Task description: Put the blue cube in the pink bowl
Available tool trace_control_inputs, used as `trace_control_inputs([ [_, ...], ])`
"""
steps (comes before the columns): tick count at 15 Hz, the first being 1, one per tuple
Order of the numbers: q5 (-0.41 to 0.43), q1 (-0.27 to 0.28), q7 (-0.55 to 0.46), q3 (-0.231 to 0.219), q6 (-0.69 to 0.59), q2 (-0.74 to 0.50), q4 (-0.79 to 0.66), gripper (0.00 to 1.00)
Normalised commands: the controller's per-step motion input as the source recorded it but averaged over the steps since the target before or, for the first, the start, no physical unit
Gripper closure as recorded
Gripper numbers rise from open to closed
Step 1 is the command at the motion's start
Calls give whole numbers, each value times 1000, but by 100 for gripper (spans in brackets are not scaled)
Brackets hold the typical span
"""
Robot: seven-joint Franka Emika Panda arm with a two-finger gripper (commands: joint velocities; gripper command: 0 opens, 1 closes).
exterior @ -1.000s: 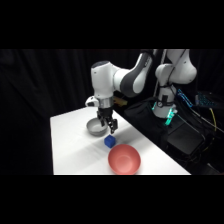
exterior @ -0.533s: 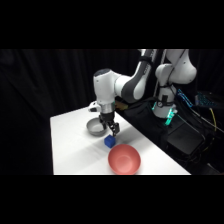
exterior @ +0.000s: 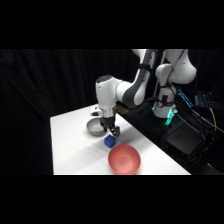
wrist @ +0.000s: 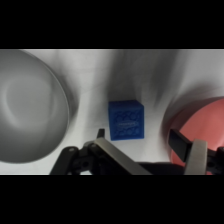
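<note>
The blue cube (exterior: 108,142) sits on the white table (exterior: 75,145) between the two bowls, just behind the pink bowl (exterior: 124,159). My gripper (exterior: 111,131) hangs directly over the cube, a little above it. In the wrist view the cube (wrist: 126,120) lies just beyond the open gripper (wrist: 140,138), one finger (wrist: 100,136) at its left and the other finger (wrist: 181,142) further right. Nothing is held. The pink bowl (wrist: 200,125) shows at the right edge, empty as far as visible.
A smaller grey bowl (exterior: 95,128) stands behind and left of the cube, close to the gripper; it fills the left of the wrist view (wrist: 30,107). The arm's base (exterior: 167,100) and dark equipment with cables (exterior: 187,140) are off the table's right side.
My gripper has come down and slightly right, closer to the blue cube. The cube and both bowls have not moved.
</note>
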Motion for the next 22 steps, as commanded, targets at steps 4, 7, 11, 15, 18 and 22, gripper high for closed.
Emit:
trace_control_inputs([
  [4, -82, -63, -109, 46, 232, 94, -1, 0],
  [7, -104, -59, -79, 35, 230, 94, 7, 0],
  [11, -156, -34, -23, -13, 239, 89, 19, 0],
  [15, -178, -8, 4, -40, 234, 120, 53, 0],
  [18, -135, -24, -34, -14, 206, 131, 83, 0],
  [22, -107, -46, -55, 8, 196, 136, 110, 6],
])
